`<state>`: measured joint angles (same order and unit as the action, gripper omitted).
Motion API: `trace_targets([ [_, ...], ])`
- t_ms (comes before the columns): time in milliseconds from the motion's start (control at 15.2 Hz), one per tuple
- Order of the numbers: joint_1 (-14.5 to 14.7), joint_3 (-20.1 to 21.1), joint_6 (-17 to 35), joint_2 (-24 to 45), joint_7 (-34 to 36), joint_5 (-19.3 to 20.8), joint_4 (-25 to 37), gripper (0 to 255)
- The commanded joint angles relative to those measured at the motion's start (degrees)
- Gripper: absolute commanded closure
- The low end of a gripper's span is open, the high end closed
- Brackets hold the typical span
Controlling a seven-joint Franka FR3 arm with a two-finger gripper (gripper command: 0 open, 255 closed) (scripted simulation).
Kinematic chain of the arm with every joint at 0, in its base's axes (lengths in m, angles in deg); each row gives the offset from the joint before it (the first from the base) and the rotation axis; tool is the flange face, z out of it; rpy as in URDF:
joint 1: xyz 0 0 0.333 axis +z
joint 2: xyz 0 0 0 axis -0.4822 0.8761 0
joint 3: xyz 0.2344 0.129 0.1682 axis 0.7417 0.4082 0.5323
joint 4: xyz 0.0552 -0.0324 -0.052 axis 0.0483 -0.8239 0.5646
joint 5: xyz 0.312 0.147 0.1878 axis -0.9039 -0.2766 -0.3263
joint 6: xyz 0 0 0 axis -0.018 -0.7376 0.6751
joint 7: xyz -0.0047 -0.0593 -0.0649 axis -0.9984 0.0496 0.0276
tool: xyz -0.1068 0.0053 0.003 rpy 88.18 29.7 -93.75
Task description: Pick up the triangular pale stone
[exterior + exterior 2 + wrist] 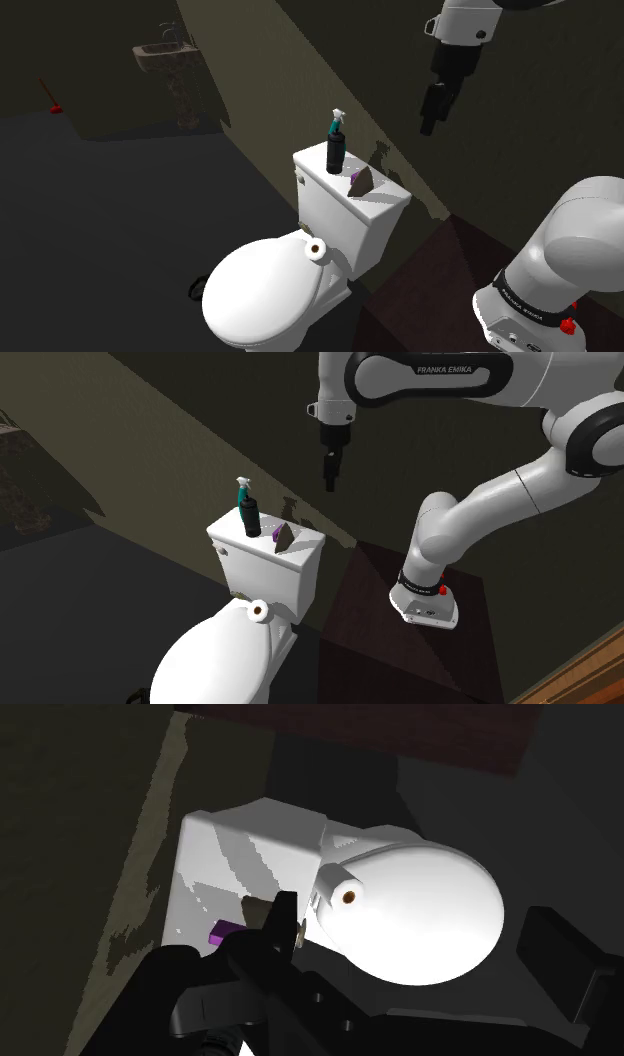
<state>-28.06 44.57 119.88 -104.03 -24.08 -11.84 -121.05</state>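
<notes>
Stone (pixel 364 182): triangular, brownish, stood on the tank lid (pixel 378 207), at its end toward the shoulder view's right, just beside a small purple item (pixel 354 178).
Bottle (pixel 335 148): dark, teal spray head, upright on the same lid, near the stone.
Roll (pixel 317 249): white, lay on the toilet seat (pixel 260 295) against the tank.
Jaws: wide open, holding nothing, hung high above the tank, well apart from the stone.

The white toilet tank lid (pixel 385 205) sat well below the tool (pixel 430 125). On it stood a dark spray bottle (pixel 335 150), farther from the tool, and nearer it a triangular stone (pixel 365 181) touching a small purple piece (pixel 354 177).
</notes>
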Motion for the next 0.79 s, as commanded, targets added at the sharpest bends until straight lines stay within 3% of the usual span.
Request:
trace_targets([
  [0, 0.0, 0.0, 0.0, 0.0, 0.0, 0.0, 0.0, 0],
  [726, 1.9, -6.2, 23.3, 13.1, -20.8, 9.9, -8.0, 0],
])
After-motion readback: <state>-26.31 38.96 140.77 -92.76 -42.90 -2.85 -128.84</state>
